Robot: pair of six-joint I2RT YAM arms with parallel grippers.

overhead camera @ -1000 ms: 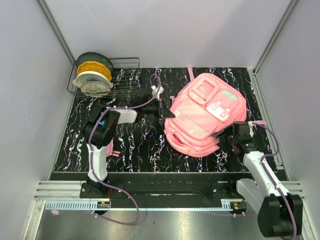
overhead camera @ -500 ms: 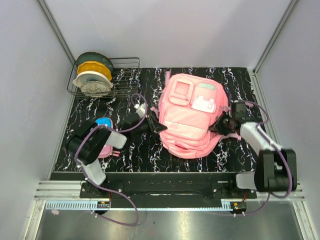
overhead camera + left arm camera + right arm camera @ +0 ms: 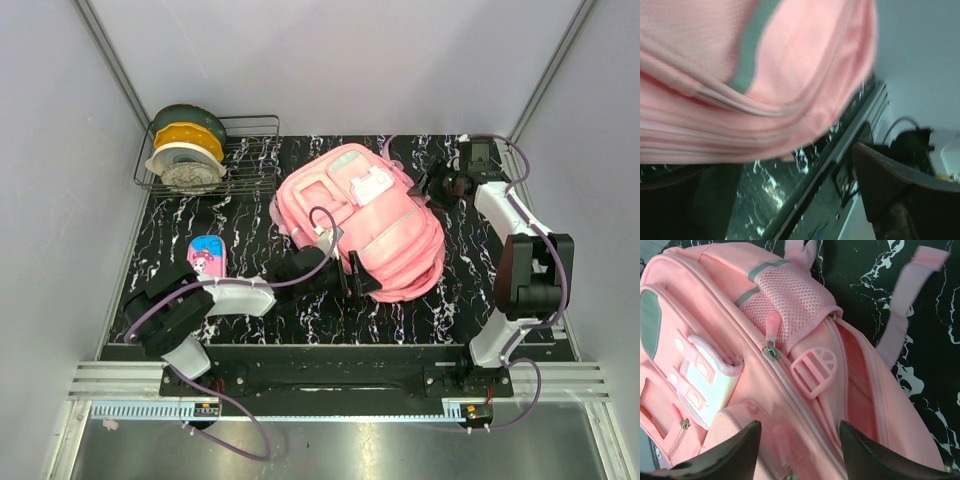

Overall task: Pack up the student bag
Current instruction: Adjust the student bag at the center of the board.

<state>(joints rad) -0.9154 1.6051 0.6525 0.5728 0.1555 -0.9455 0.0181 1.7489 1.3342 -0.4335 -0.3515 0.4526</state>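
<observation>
With my left gripper (image 3: 352,276) and right gripper (image 3: 425,187) both spread and empty, the bag (image 3: 360,225) lies on the table (image 3: 470,290) between them, and the pencil case (image 3: 206,255), well to the left of the left gripper, is not yet packed, so I judge most work remains.

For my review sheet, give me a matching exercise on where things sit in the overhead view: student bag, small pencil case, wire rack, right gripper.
Things:
1. student bag
2. pencil case
3. wire rack
4. right gripper

Places:
A. far left corner
B. far right, open, at the bag's edge
C. centre, lying front up
D. left of the bag, lying alone

Pairs: 1-C, 2-D, 3-A, 4-B
</observation>
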